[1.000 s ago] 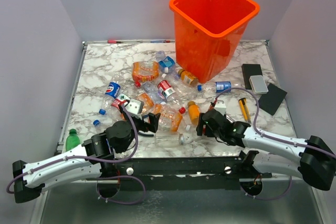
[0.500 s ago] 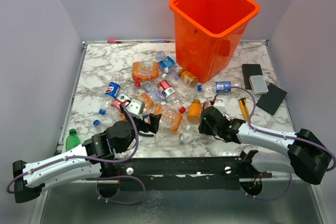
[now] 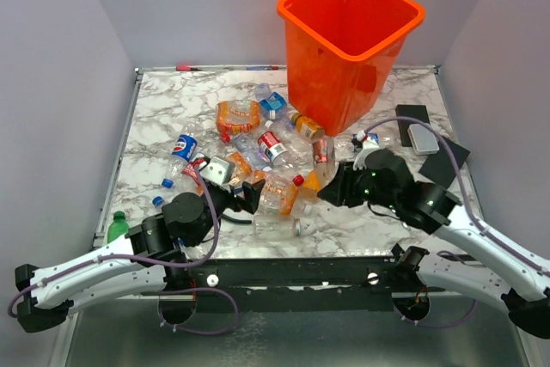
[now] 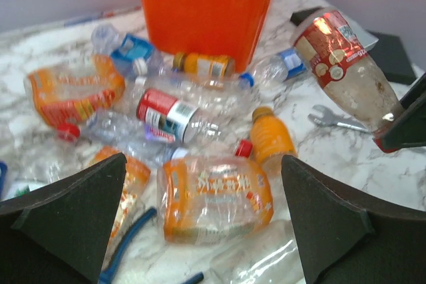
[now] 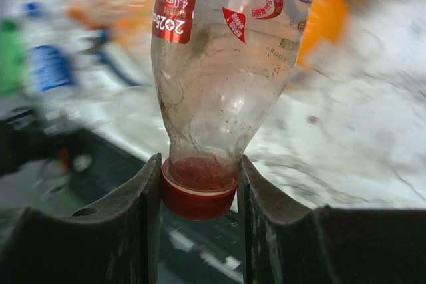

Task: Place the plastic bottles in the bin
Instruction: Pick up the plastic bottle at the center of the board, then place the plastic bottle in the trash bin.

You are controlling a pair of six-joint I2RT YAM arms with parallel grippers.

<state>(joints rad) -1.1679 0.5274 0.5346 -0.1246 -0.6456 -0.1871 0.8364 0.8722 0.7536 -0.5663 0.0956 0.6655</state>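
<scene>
My right gripper (image 3: 332,186) (image 5: 200,191) is shut on the red cap of a clear bottle with a red label (image 3: 322,150) (image 5: 226,64). It holds the bottle above the table, in front of the orange bin (image 3: 344,49) (image 4: 206,4). The held bottle also shows in the left wrist view (image 4: 339,64). My left gripper (image 3: 250,198) (image 4: 203,224) is open and empty, high over a crushed orange-labelled bottle (image 4: 213,197). Several more bottles (image 3: 258,139) lie in a heap between the grippers and the bin. A green bottle (image 3: 118,228) lies at the near left edge.
Blue-handled pliers (image 4: 126,237) lie under my left gripper. A steel wrench (image 4: 336,120) lies right of a small orange bottle (image 4: 271,139). Black pads (image 3: 447,161) and a grey box (image 3: 423,137) sit at the right. Walls close in on three sides.
My right gripper has risen from the table with the red-capped bottle and swung it up toward the bin. My left arm has risen slightly.
</scene>
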